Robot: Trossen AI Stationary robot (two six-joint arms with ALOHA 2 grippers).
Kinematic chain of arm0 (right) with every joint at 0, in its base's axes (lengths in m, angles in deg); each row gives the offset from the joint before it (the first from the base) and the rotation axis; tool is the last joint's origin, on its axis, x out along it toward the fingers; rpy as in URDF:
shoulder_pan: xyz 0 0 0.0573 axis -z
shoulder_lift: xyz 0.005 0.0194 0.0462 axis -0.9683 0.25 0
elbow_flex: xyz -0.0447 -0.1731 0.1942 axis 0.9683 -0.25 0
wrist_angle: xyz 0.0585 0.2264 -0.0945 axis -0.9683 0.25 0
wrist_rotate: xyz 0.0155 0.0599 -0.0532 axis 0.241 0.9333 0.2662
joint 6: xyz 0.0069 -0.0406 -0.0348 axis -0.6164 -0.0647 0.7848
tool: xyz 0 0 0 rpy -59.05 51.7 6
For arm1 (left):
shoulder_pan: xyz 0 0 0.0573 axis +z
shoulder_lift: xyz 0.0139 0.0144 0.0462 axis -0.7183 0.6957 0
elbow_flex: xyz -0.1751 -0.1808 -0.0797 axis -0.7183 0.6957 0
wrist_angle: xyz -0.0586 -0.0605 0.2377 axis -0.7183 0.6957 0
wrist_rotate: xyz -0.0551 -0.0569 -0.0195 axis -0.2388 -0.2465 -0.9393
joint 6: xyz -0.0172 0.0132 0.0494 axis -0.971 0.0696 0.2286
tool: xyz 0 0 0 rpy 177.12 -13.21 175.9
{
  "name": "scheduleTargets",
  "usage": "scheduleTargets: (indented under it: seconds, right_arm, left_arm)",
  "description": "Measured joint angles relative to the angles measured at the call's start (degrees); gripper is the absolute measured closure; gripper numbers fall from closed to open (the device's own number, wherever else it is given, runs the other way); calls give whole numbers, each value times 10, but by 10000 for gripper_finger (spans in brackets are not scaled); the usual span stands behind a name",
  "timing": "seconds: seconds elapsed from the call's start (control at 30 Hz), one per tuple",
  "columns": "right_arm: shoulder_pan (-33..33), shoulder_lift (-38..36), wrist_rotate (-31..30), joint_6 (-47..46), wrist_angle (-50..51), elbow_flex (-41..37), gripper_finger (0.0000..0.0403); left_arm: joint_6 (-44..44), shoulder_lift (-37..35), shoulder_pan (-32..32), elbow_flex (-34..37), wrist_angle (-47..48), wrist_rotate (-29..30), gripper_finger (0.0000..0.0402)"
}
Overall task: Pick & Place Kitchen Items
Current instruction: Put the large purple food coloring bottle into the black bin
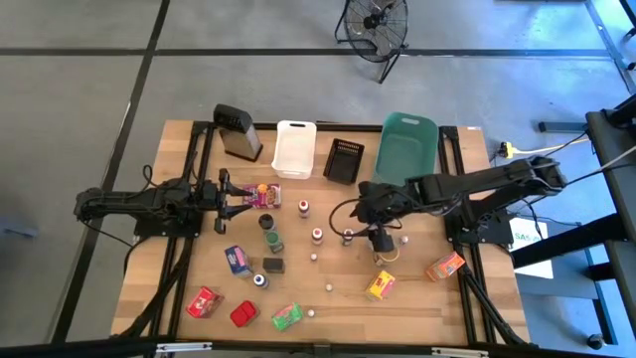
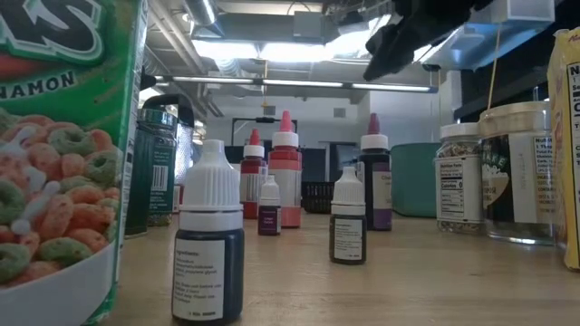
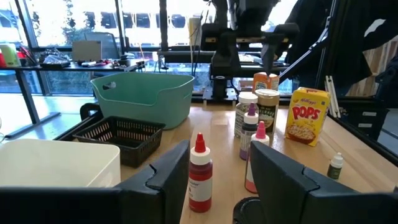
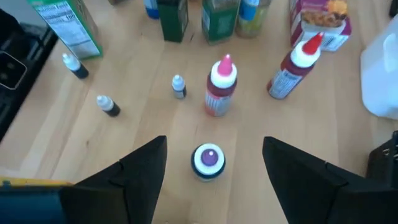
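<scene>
Kitchen items stand and lie across the wooden table (image 1: 328, 328): a purple-capped bottle (image 4: 208, 160), a pink-capped red bottle (image 4: 221, 87), a red-capped bottle (image 4: 292, 68), several tiny bottles, jars (image 1: 270, 231) and coloured packets such as the yellow one (image 1: 381, 285). My right gripper (image 4: 211, 180) hangs open above the table, slanting down, with the purple-capped bottle (image 1: 348, 237) below and between its fingers, untouched. It shows dark at the top of the low view (image 2: 408, 41). My left gripper (image 3: 217, 186) waits open and level at the table's left, with a red bottle (image 3: 200, 174) farther out in front of it.
A white bin (image 1: 295, 147), a black bin (image 1: 344, 159) and a teal bin (image 1: 407, 147) line the far edge, with a grey grater (image 1: 237, 131) to their left. Packets lie along the near edge (image 1: 243, 313). A cereal box (image 2: 63, 154) stands close to the low camera.
</scene>
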Motion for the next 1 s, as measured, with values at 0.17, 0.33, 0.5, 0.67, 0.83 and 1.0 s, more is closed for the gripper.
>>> scheduleTargets:
  seconds: [0.17, 0.33, 0.5, 0.67, 0.83, 1.0]
  right_arm:
    - [0, 22, -7, -1, -1, 0, 135]
    - [0, 55, -5, -1, 0, 0, 135]
    - [0, 86, -5, 5, -1, 0, 135]
    - [0, 108, -4, -1, -3, 0, 135]
    - [0, 124, 2, -1, -12, 0, 135]
    - [0, 143, 13, 1, -17, 0, 135]
  left_arm:
    - [0, 0, 0, 0, 0, 0, 236]
    - [1, 0, 0, 0, 0, 0, 236]
    - [1, 0, 0, 0, 1, 0, 235]
    - [1, 0, 0, 0, 0, 6, 235]
    - [2, 0, 0, 0, 0, 8, 235]
    - [2, 0, 0, 0, 0, 9, 235]
